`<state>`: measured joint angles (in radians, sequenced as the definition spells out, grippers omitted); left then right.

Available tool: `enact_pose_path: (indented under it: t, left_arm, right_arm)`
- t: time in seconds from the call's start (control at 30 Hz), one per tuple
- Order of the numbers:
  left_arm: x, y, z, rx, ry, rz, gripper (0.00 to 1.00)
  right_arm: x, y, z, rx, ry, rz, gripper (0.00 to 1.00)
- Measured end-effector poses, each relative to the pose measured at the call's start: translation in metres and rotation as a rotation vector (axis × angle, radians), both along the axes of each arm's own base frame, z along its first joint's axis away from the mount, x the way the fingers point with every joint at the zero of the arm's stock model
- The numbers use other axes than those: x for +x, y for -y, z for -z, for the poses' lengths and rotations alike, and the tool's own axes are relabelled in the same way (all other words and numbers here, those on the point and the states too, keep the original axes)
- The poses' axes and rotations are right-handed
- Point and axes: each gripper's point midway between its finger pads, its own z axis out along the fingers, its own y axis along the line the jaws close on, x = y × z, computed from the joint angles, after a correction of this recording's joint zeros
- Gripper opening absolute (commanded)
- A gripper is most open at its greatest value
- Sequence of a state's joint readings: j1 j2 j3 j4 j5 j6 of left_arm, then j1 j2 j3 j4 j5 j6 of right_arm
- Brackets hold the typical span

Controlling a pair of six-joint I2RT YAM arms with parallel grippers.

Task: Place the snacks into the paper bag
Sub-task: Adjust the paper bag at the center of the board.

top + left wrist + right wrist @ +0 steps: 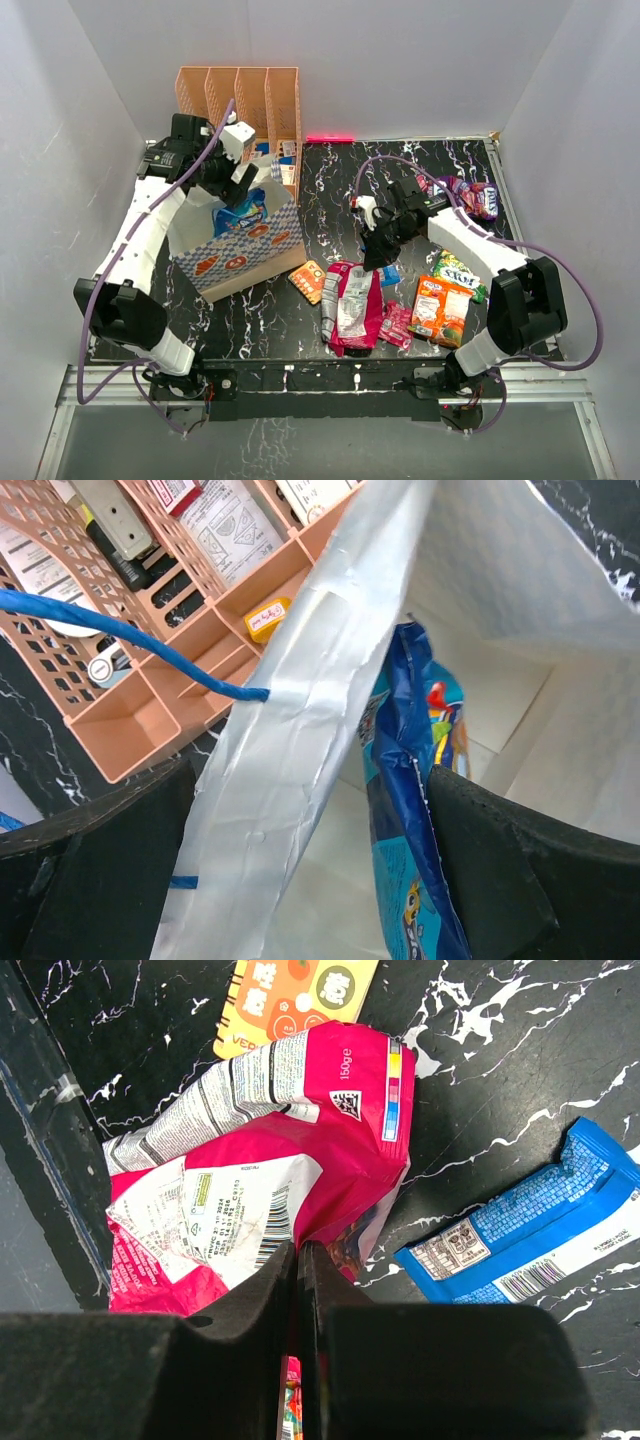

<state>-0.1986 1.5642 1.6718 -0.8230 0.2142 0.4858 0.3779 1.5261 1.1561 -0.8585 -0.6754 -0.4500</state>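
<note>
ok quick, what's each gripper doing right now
Left gripper: open, straddling a wall of the paper bag, holding nothing.
Right gripper: shut on the edge of the magenta packet.

Just beyond my left jaws stands a peach file rack point(240, 95), papers point(225, 525) and a small yellow packet point(265, 618) in its slots. Under my right jaws lies the black marbled table point(330, 190).

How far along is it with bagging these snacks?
Barely started. Done: one blue packet sits in the bag, under the open left gripper. In hand: the right gripper is pinched shut on the magenta packet's edge, above the table. Left: the blue bar, small orange packet, pink packet, big orange packet, green-yellow packet and purple packet, all lying out.
</note>
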Motion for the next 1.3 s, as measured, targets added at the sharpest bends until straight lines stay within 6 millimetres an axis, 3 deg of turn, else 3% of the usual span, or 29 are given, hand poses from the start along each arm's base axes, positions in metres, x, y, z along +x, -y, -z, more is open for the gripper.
enact_pose_path:
  t: [0.5, 0.7, 0.83, 0.97, 1.03, 1.2, 1.3]
  left_arm:
    - [0.011, 0.014, -0.007, -0.108, 0.038, -0.042, 0.98]
    - [0.017, 0.020, -0.037, -0.151, 0.101, -0.024, 0.98]
    - [0.012, 0.024, -0.056, -0.130, 0.147, 0.061, 0.98]
    - [-0.003, 0.023, -0.055, -0.069, 0.142, 0.165, 0.98]
    - [-0.011, 0.024, -0.054, -0.050, 0.131, 0.228, 0.98]
    - [-0.026, 0.035, -0.055, -0.057, 0.123, 0.360, 0.97]
    - [-0.014, 0.029, -0.062, -0.053, 0.156, 0.268, 0.98]
  right_arm:
    - [0.002, -0.001, 0.003, -0.004, -0.010, 0.003, 0.08]
    - [0.012, -0.001, -0.001, -0.012, 0.026, 0.000, 0.10]
    - [0.016, -0.001, 0.001, -0.015, 0.047, -0.008, 0.25]
    - [0.019, -0.002, -0.003, -0.012, 0.068, -0.015, 0.53]
    - [0.024, -0.004, -0.009, -0.008, 0.091, -0.019, 0.62]
    - [0.037, -0.009, -0.025, -0.001, 0.154, -0.023, 0.68]
    - [0.042, -0.011, -0.032, 0.002, 0.176, -0.024, 0.69]
